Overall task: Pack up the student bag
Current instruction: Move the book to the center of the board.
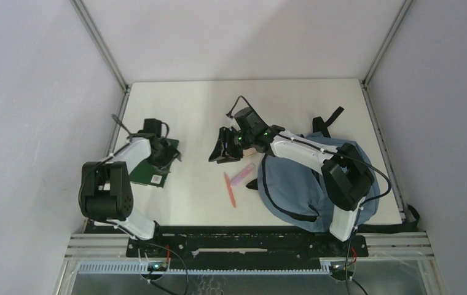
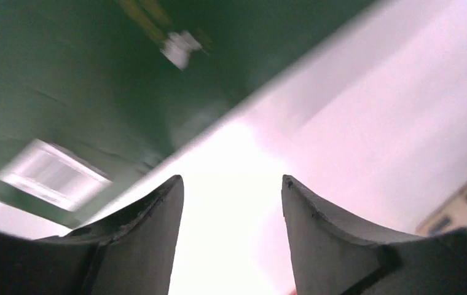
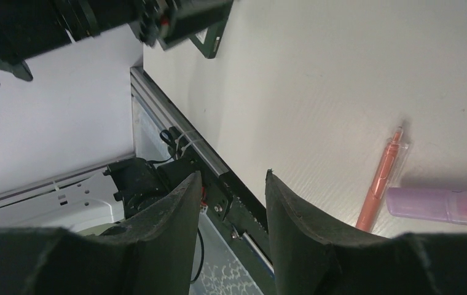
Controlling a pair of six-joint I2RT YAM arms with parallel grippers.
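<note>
Two tools show on my feeds, and both stand apart with nothing between their fingers. The left tool [image 2: 232,179] is at about 9 o'clock on the white tabletop [image 1: 188,110], over the far end of a flat dark-green book with a white label [image 1: 145,173]. Its wrist camera is blurred, with the green cover filling the upper left and bare white surface showing in the gap. The right tool [image 3: 233,173] hangs near the middle of the tabletop, its gap the narrower of the two, and through it I see only the black rail at the near edge. The soft dusty-blue fabric backpack with black zipper trim and straps [image 1: 289,184] lies flat at about 4 o'clock, and the right arm reaches across its top toward 10 o'clock. A slim orange pen [image 3: 378,184] and a pale purple marker [image 3: 440,206] lie on the surface between the right tool and the backpack, the marker just beside the bag's 9 o'clock edge. The pen is just beside the marker; I cannot tell whether they touch.
</note>
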